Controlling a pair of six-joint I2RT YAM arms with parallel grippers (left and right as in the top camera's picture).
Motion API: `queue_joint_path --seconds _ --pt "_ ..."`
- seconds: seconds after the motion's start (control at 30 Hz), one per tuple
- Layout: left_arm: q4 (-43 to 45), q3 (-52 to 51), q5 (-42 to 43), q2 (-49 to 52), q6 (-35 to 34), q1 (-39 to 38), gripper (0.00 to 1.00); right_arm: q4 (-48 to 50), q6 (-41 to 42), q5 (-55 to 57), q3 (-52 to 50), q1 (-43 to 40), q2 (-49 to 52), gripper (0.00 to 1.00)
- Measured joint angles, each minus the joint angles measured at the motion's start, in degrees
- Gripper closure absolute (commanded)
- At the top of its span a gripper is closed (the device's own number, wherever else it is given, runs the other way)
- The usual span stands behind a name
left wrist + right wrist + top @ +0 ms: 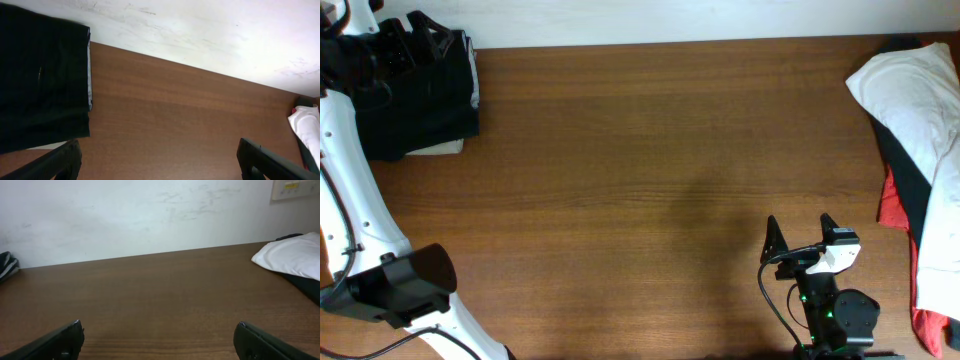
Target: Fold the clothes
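One black garment (pixel 420 95) lies folded in a neat block at the far left corner of the bench (pixel 620 180). A bit of light cloth (pixel 442 148) pokes out from under it. The left fingers (pixel 60 162) hang just beside that block, spread wide, with nothing in them. So that piece looks done, and the job seems to be between one garment and the next. The other clothes wait in a messy pile at the right edge: a white garment (pixel 910 85) on top, a dark garment (pixel 912 175) under it, and a red garment (pixel 893 210) peeking out lower down. None of these is folded yet. The right fingers (pixel 773 240) sit at the near side of the bench, a little to the left of the pile, also spread wide and holding nothing. The middle of the bench is bare wood. The next move is likely for the right fingers to reach over to the pile, pinch the white garment, and pull it to the middle to lay it flat. The cloth is soft and floppy, so they should take only the top piece, or the dark garment below may come along too.
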Motion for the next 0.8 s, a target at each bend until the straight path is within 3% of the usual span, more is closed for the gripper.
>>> queue_joint_path --seconds 0.8 --pt "0.1 -0.2 0.0 -0.5 0.0 -0.3 0.01 0.0 -0.1 0.0 0.0 0.0 0.0 0.01"
